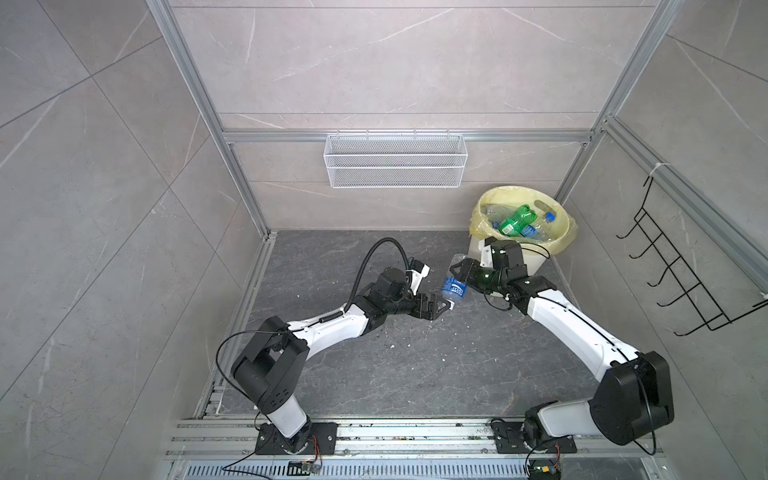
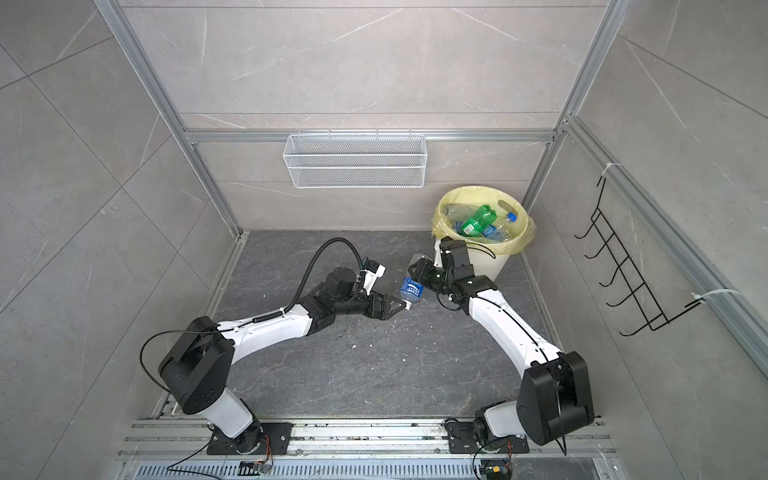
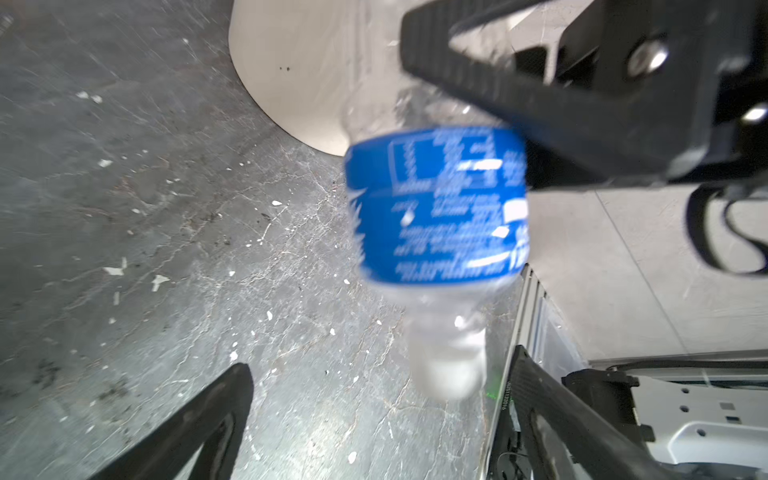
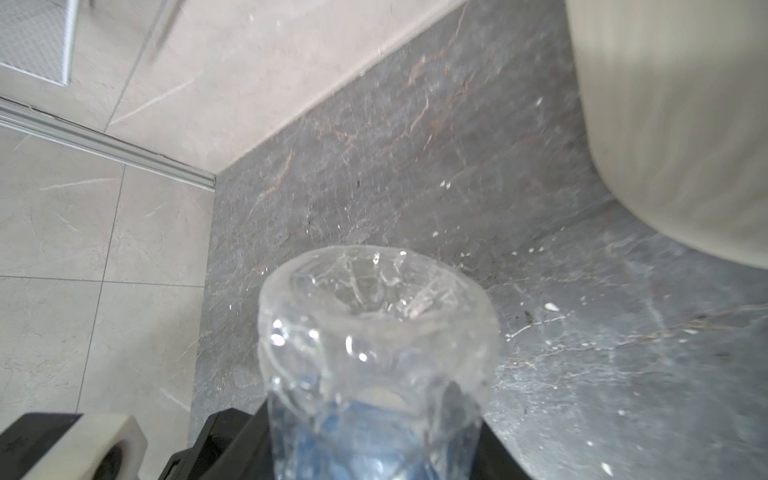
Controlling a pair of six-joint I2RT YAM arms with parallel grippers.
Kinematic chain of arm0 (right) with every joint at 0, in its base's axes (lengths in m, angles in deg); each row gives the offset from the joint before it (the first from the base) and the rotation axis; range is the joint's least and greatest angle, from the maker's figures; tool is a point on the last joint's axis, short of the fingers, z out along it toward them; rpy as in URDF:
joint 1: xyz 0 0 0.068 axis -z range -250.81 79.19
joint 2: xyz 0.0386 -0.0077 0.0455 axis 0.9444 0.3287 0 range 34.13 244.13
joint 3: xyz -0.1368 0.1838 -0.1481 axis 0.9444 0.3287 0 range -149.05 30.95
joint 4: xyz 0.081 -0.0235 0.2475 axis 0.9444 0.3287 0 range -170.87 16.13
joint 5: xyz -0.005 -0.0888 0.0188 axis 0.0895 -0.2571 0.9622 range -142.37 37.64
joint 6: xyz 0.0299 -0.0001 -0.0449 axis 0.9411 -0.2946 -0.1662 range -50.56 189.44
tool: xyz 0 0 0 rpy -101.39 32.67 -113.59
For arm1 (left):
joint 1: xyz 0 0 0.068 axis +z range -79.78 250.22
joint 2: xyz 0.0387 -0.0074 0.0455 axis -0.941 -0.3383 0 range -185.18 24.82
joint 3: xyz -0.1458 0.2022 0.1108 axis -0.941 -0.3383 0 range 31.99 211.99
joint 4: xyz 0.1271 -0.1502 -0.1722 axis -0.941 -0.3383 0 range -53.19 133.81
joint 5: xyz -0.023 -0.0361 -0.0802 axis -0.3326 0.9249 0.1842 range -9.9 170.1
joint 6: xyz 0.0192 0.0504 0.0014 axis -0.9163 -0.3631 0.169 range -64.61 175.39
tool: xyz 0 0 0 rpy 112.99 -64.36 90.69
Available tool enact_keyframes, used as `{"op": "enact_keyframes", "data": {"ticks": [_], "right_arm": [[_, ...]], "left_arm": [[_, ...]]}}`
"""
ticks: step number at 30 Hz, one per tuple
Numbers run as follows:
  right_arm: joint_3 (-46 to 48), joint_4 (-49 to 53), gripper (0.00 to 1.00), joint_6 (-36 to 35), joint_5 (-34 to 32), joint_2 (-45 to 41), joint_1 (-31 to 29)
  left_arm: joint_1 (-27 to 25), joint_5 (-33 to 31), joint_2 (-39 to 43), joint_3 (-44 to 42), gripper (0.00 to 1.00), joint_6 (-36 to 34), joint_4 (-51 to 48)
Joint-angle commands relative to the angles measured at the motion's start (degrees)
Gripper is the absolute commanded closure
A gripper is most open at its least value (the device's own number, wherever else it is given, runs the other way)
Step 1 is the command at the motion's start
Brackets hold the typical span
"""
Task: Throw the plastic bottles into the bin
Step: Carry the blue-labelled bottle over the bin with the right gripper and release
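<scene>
Evidently this is looking like a handover in both top views: the right gripper [image 1: 462, 271] is pinching the clear upper body of a blue-labelled bottle [image 1: 453, 287], which is hanging cap-down above the floor [image 1: 395, 374]. The left gripper [image 1: 445, 306] is sitting spread wide just beside the cap [image 1: 451, 305]. The bin [image 1: 566, 224] is standing just behind the right wrist, already holding a green bottle [image 1: 517, 220] and several clear ones. To my eye the good move is lifting first, so the bottle is clearing the bag-lined rim, then swinging over the opening before parting the jaws. The left arm is best pulling straight back, so it is not clipping the cap.

In the left wrist view the left gripper's fingers [image 3: 199, 415] are framing the white cap without visibly touching it. One right finger is pressing on the clear plastic above the label. The thin wall is probably yielding, so a light squeeze is looking safer than a hard one.

In the right wrist view the bottle's crinkled base is facing toward the camera, with the bin's ribbed side close by.

The floor is showing dark grey stone, scuffed and littered with white flecks. Pale marbled tiles [image 1: 83, 208] are lining the walls, an aluminium frame [image 1: 291, 136] is bounding the cell, and a white mesh basket [image 1: 395, 160] is hanging on its back rail.
</scene>
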Motion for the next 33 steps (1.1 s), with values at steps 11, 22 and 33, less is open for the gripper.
{"op": "enact_keyframes", "data": {"ticks": [11, 22, 33], "right_arm": [[-21.7, 16.0, 0.58, -10.3, -14.1, -8.4, 0.3], [-40.9, 20.5, 0.58, -16.0, -23.0, -5.0, 4.3], [-59.2, 29.3, 0.13, -8.2, -11.7, 19.5, 20.6]], "left_arm": [[-7.5, -14.6, 8.1, 11.4, 0.0, -17.9, -13.4], [-9.6, -17.1, 10.8, 12.5, 0.0, -19.9, -13.1], [-9.6, -17.7, 11.1, 10.9, 0.0, -18.9, -13.9]]}}
